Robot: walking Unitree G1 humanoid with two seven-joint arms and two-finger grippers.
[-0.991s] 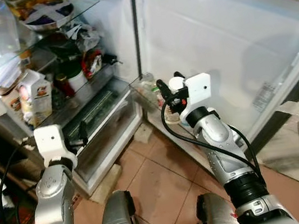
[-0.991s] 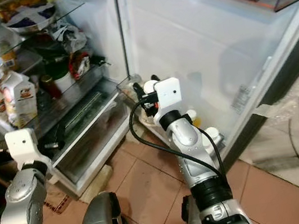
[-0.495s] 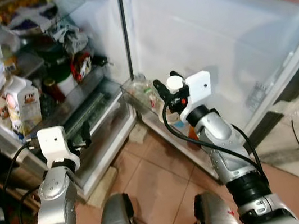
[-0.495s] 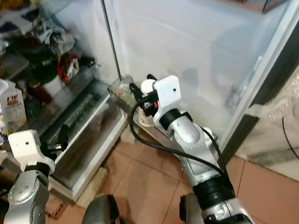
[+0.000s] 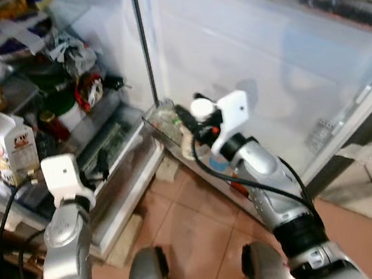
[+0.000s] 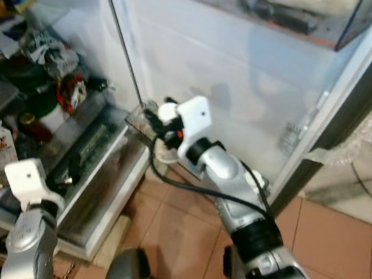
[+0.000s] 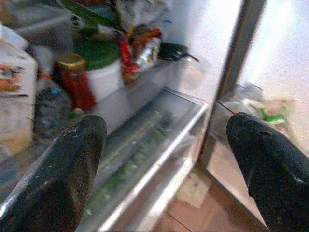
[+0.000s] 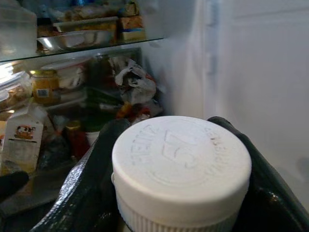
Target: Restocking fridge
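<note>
The right gripper [image 8: 178,193] grasps a white ribbed-cap container [image 8: 181,169], body hidden; the left gripper [image 7: 169,169] hangs released before the blurred clear fridge drawer [image 7: 145,159].

Bright fridge glow, soft motion blur, wrist views hazy

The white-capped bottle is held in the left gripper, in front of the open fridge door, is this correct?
Not quite. The white-capped bottle is held in the right gripper, as the right wrist view shows, its fingers closed around the cap. The left gripper is open and holds nothing. The rest is right: it is in front of the open fridge door.
</note>
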